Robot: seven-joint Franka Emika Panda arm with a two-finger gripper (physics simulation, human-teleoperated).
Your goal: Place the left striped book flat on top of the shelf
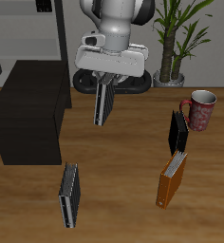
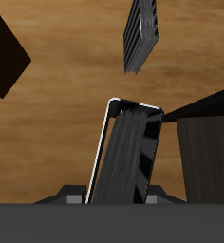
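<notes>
My gripper [image 1: 105,84] is shut on the left striped book [image 1: 103,104]. The book hangs on edge below the fingers, lifted above the wooden table. In the wrist view the held book [image 2: 128,157] fills the middle, with its dark grey page edge showing. The shelf [image 1: 28,112] is a low black cabinet beside the gripper, its flat top bare. Its dark side also shows in the wrist view [image 2: 205,152]. The other, darker striped book [image 1: 68,195] stands on the table nearer the front edge, and shows in the wrist view [image 2: 142,33].
An orange book [image 1: 171,180] and a black book [image 1: 178,133] stand on the far side from the shelf, with a red mug [image 1: 199,109] behind them. A potted plant [image 1: 173,47] and a tall pale shelving frame [image 1: 38,28] stand at the back.
</notes>
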